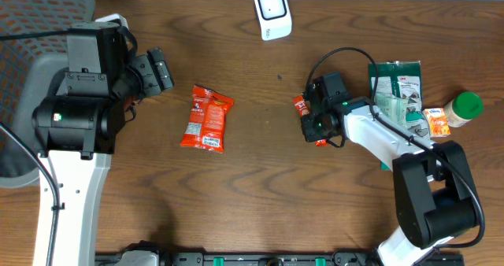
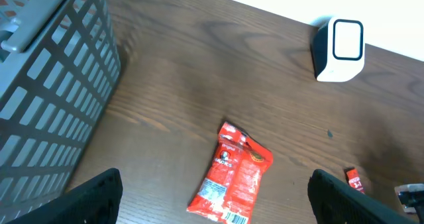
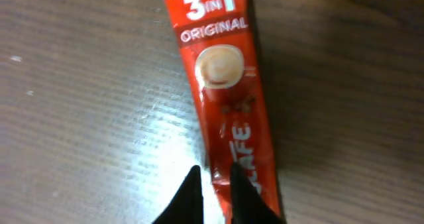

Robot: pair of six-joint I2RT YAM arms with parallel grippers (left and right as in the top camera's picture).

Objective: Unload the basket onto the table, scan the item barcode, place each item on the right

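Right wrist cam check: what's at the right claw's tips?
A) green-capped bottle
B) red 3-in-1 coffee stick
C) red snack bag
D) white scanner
B: in the right wrist view the right claw has its tips at the edge of a red coffee stick printed "3in1 Original", lying on the wooden table.

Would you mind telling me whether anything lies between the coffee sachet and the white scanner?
Nothing visible does: only bare table lies between the coffee sachet and the white scanner.
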